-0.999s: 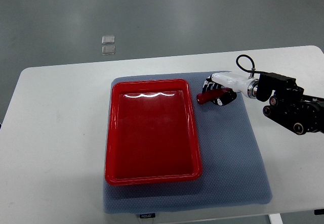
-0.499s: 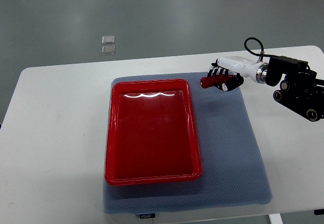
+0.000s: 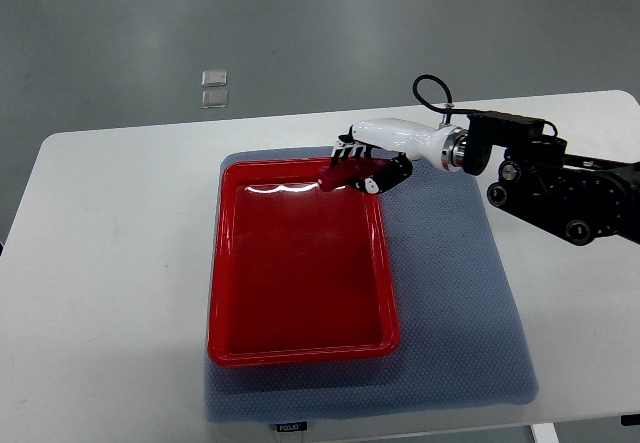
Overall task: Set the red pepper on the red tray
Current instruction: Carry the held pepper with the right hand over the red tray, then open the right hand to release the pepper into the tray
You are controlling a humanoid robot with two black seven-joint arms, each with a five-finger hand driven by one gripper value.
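Since half a second ago the right robot hand (image 3: pixel 362 166) has travelled left from above the bare mat to the far right corner of the tray (image 3: pixel 228 263), carrying the pepper (image 3: pixel 343 176) with it; a full second ago it sat lower, at the mat's far edge beside the tray. The fingers (image 3: pixel 350 150) are curled around the pepper, which now hangs over the tray's far rim, its dark red tip pointing left above the tray floor; whether it touches the tray cannot be told. One pepper, small, elongated, glossy dark red. One tray, rectangular with rounded corners and a raised lip, shiny red plastic with a strip of glare along its far inner edge. The tray has not shifted. One mat (image 3: pixel 455 293), blue-grey, dimpled fabric texture, squarish, lying under the tray with a small label at its near edge. One desk (image 3: pixel 110 293), white, smooth, rounded corners. The robot hand is white with black-and-white banded fingers; behind it runs a white forearm, a metal wrist ring, a looped black cable and black arm housing entering from the right. Two small clear squares (image 3: pixel 213 88) lie on the grey floor beyond the desk.
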